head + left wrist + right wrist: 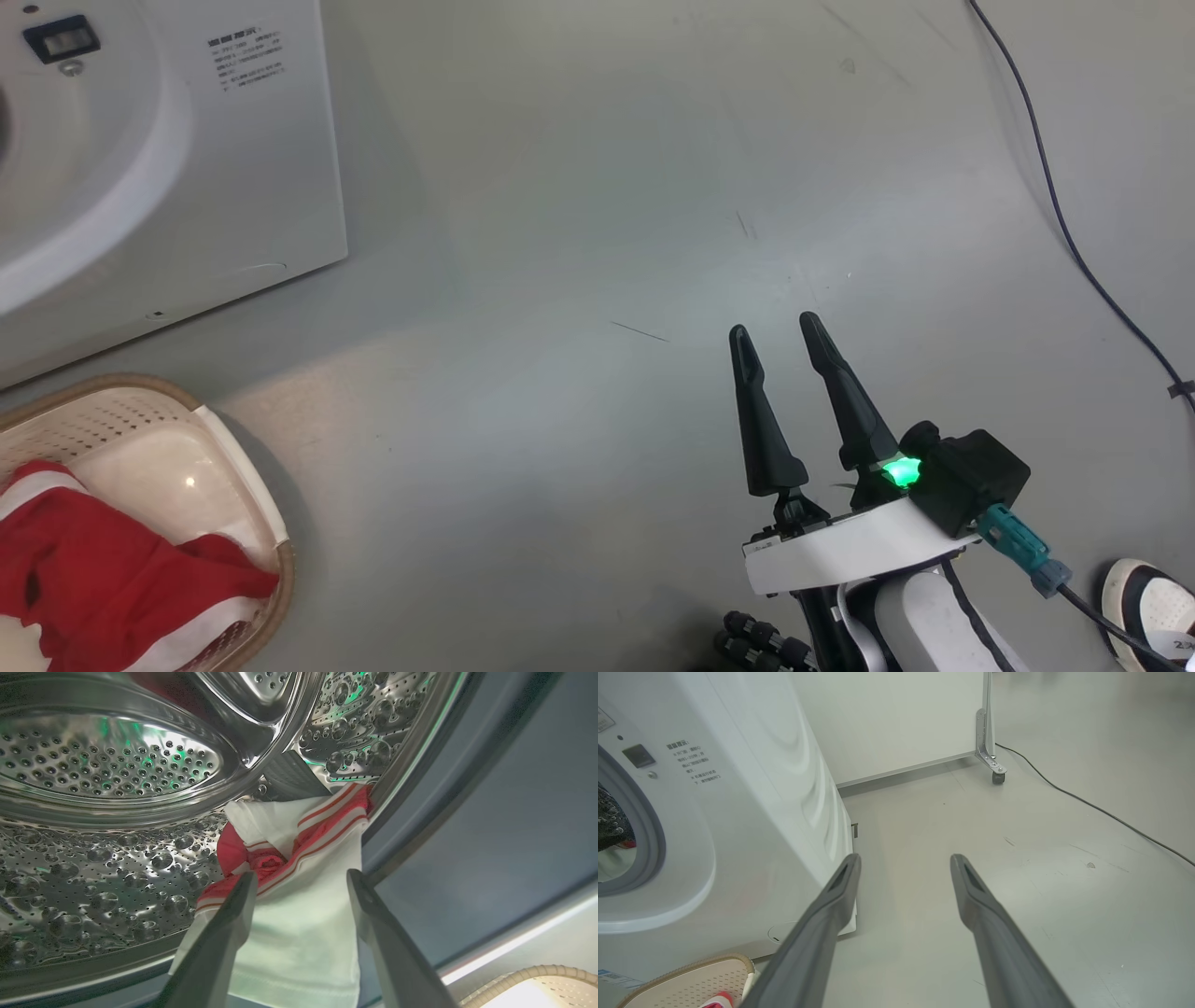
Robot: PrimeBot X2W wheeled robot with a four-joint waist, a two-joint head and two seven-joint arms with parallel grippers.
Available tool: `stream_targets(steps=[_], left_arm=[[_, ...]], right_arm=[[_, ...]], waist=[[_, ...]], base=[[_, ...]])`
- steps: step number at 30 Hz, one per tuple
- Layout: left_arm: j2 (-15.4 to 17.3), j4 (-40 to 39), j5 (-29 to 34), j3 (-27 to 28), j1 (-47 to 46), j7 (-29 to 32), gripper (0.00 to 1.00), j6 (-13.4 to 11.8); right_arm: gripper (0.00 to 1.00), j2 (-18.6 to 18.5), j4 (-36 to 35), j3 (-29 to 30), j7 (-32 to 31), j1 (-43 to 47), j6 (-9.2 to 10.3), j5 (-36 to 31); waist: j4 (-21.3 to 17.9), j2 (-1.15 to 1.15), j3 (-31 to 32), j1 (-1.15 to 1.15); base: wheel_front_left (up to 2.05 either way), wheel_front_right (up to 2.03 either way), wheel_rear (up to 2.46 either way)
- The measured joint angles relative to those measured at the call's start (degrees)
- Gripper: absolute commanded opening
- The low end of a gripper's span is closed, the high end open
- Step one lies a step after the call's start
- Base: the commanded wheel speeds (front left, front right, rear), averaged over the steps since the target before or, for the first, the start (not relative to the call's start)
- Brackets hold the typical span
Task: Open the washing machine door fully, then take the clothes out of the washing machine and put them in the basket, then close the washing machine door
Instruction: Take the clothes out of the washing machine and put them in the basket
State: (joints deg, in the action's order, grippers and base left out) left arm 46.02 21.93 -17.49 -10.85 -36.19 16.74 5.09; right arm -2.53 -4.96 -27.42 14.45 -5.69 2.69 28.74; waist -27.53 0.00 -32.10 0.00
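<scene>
In the left wrist view my left gripper (301,879) is open at the mouth of the steel drum (117,868) of the washing machine (233,168). Its two fingers straddle a red and white striped garment (299,826) that lies on the drum's lip. More red clothes (103,560) lie in the cream basket (121,401) on the floor before the machine. My right gripper (775,327) hangs open over bare floor, right of the machine, with nothing between its fingers (831,905). The washing machine door is out of view.
A dark cable (1064,215) runs along the floor at the far right. A person's white shoe (1148,607) stands at the lower right corner. Behind the machine (761,788) stands a white panel on a caster (997,775). The basket's rim (691,966) sits under the machine's front.
</scene>
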Motion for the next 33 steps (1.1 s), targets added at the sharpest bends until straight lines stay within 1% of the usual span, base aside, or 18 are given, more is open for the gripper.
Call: stream_targets(steps=[3, 6, 7, 11, 17, 19, 21, 23, 27, 29, 33], left_arm=[[2.0, 0.9, 0.7, -0.2, -2.1, 1.1, 1.00, 0.3], [2.0, 2.6, 0.5, -0.4, -3.9, 3.2, 1.00, 0.8], [1.9, 3.3, 0.2, -0.5, -4.2, 3.8, 1.00, 0.9], [1.7, 5.5, -1.6, -0.5, -5.8, 5.9, 1.00, 1.2], [1.9, 7.2, -1.6, -0.9, -9.3, 8.2, 1.00, 1.3], [2.1, 7.7, -1.4, -1.9, -10.2, 9.1, 1.00, 1.4], [2.1, 7.8, -0.9, -2.5, -11.2, 9.7, 1.00, 1.5], [2.3, 8.3, -0.8, -2.9, -12.2, 10.4, 1.00, 1.8], [3.5, 8.9, -0.5, -3.2, -13.9, 11.0, 1.00, 1.8], [3.4, 10.0, -0.5, -3.5, -14.7, 11.5, 1.00, 1.8], [3.4, 11.0, -0.5, -4.2, -15.5, 12.0, 1.00, 1.8]], right_arm=[[1.00, 0.0, -0.2, -0.7, 0.0, -0.2, 0.51, 0.1], [1.00, 0.0, -0.3, -0.8, 0.0, -0.3, 0.60, 0.4], [1.00, 0.0, -0.3, -0.8, 0.0, -0.4, 1.02, 0.4], [1.00, 0.0, -0.2, -1.6, 0.0, -1.0, 1.02, 0.4], [1.00, 0.1, -0.4, -1.9, 0.0, -1.2, 1.56, 0.4], [1.00, 0.1, -0.5, -2.2, 0.0, -1.2, 1.58, 0.4], [1.00, 0.1, -0.6, -2.3, 0.0, -1.3, 1.62, 0.4], [1.00, 0.1, -0.7, -2.5, 0.0, -1.4, 2.08, 0.4], [1.00, 0.1, -1.0, -3.0, 0.0, -2.2, 2.10, 0.3], [1.00, 0.1, -1.1, -3.1, 0.0, -2.3, 2.49, 0.3], [1.00, 0.1, -1.1, -3.1, 0.0, -2.4, 2.53, -0.1]], waist=[[-0.6, 0.00, -0.9, 0.00], [-1.1, 0.00, -1.7, 0.00], [-1.2, 0.00, -1.9, 0.00], [-1.6, 0.00, -2.7, 0.00], [-2.1, 0.00, -3.7, 0.00], [-2.4, 0.00, -4.3, 0.00], [-2.5, 0.00, -4.7, 0.00], [-2.6, 0.00, -5.1, 0.00], [-2.8, 0.00, -5.8, 0.00], [-2.9, 0.00, -6.1, 0.00], [-2.9, 0.00, -6.3, 0.00]], base=[[0.00, 0.00, 0.00], [0.00, 0.00, 0.00], [0.00, 0.00, 0.00], [0.00, 0.00, 0.00], [0.00, 0.00, 0.00], [0.00, 0.00, 0.00], [0.00, 0.00, 0.00], [0.00, 0.00, 0.00], [0.00, 0.00, 0.00], [0.00, 0.00, 0.00], [0.00, 0.00, 0.00]])
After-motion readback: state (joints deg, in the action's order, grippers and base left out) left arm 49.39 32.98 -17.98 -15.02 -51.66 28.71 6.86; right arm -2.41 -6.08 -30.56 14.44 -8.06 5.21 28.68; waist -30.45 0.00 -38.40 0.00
